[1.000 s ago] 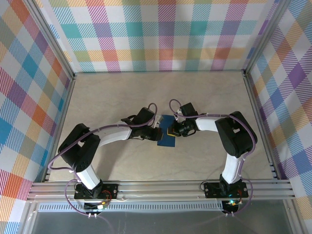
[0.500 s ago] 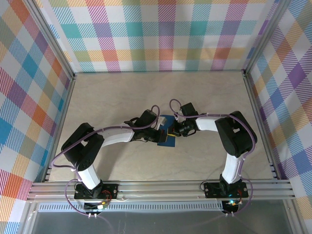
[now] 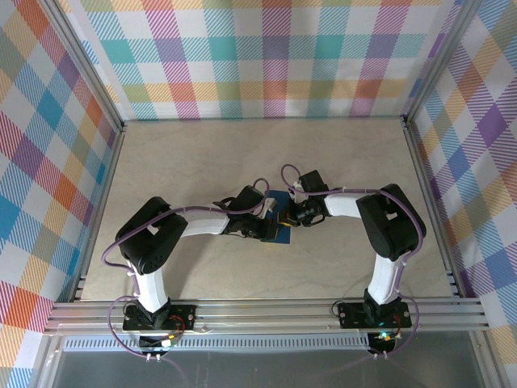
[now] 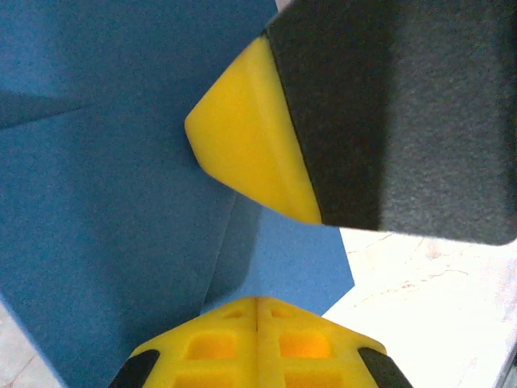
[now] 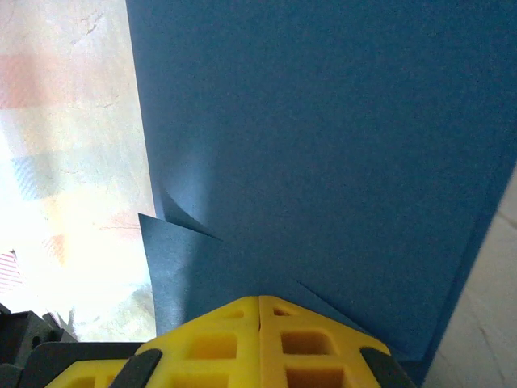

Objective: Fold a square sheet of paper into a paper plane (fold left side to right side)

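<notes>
We find the left gripper [image 4: 257,311] with its fingers pressed together, nothing between them, its tip bearing down on the square sheet of paper [image 5: 323,145] from the sheet's left side. The right gripper [image 5: 258,311] is likewise closed on nothing, its tip set on the sheet from the right side. Both tips meet near the sheet's middle, and the right gripper's yellow pad [image 4: 242,153] is just beyond the left tip. We judge this to be a pinning and creasing hold, since closed tips give a narrow edge for flattening a fold. Crease lines cross the sheet, and a small folded flap shows at one edge. The sheet lies on the table [image 3: 242,153] beneath both wrists.
</notes>
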You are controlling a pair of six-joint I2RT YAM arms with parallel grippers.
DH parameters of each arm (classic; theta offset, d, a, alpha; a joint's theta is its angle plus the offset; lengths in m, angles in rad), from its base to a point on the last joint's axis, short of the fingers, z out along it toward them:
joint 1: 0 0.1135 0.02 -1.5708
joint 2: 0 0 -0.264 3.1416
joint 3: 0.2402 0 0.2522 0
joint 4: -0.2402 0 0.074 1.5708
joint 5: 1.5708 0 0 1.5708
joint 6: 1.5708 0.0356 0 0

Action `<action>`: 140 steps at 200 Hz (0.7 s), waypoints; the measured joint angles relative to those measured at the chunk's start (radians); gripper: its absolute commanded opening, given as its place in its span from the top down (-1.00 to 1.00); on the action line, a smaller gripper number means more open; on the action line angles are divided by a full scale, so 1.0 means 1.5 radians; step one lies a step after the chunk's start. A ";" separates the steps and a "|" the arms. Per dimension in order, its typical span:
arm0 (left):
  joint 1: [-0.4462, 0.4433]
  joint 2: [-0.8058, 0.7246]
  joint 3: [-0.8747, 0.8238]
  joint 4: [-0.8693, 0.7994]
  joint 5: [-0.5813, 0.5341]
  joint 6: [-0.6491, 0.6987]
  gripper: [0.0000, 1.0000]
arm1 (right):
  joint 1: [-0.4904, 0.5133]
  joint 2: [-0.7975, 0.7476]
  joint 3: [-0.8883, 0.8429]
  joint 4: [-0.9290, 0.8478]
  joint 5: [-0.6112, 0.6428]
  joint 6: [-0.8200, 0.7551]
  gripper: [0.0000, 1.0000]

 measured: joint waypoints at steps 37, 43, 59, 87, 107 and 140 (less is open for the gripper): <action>0.001 0.001 0.005 0.004 0.000 -0.001 1.00 | 0.000 0.000 0.000 0.000 0.000 0.000 1.00; 0.002 0.002 0.005 0.004 0.000 -0.002 1.00 | 0.000 0.000 0.000 0.000 0.000 0.000 1.00; 0.003 0.002 0.007 0.004 0.000 -0.002 1.00 | 0.000 0.000 0.000 0.000 0.000 0.000 1.00; 0.005 0.005 0.012 0.004 -0.002 -0.002 1.00 | 0.000 0.000 0.001 -0.002 0.000 -0.003 1.00; 0.005 0.006 0.012 0.003 -0.006 -0.002 1.00 | 0.000 0.001 0.001 -0.003 0.001 -0.005 1.00; 0.007 0.007 0.012 0.003 -0.013 -0.002 1.00 | 0.000 0.003 0.006 -0.011 0.001 -0.007 1.00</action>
